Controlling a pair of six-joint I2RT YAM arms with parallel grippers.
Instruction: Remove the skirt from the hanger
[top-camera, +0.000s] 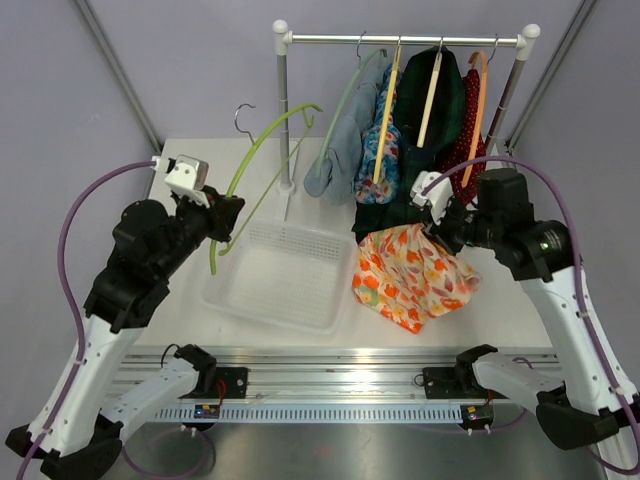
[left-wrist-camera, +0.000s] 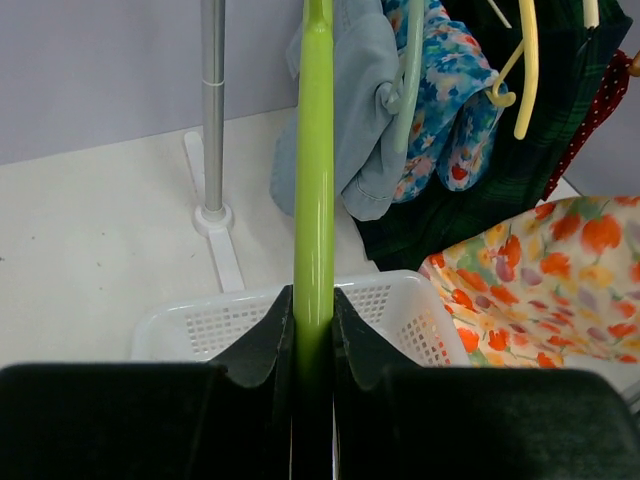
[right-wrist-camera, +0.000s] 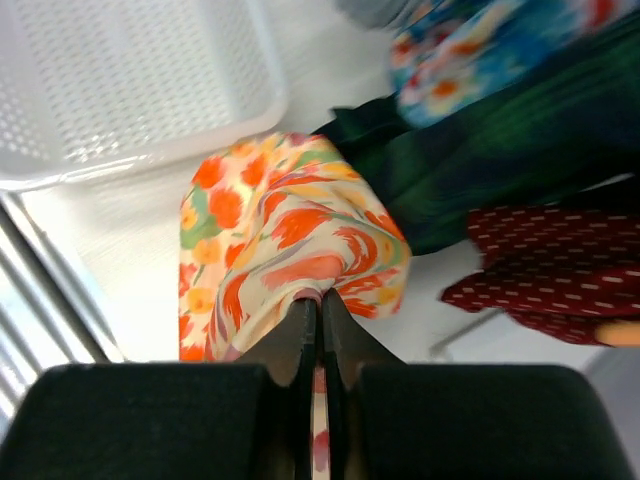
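Note:
The skirt (top-camera: 412, 275) is cream with orange and yellow flowers. It hangs bunched from my right gripper (top-camera: 432, 232), right of the basket, its lower part on the table. In the right wrist view my right gripper (right-wrist-camera: 320, 305) is shut on a fold of the skirt (right-wrist-camera: 290, 240). The lime green hanger (top-camera: 258, 160) is bare, tilted up over the table's left side. My left gripper (top-camera: 222, 222) is shut on its lower arm. In the left wrist view the hanger (left-wrist-camera: 314, 180) runs up from my closed left gripper (left-wrist-camera: 314, 310), and the skirt (left-wrist-camera: 545, 285) lies at right.
A white perforated basket (top-camera: 275, 275) sits mid-table between the arms. A garment rail (top-camera: 400, 40) at the back holds several hung clothes on hangers: a blue garment (top-camera: 340, 150), a floral one, a dark green one (top-camera: 440, 110), a red dotted one (top-camera: 468, 130). Its post (top-camera: 283, 110) stands behind the basket.

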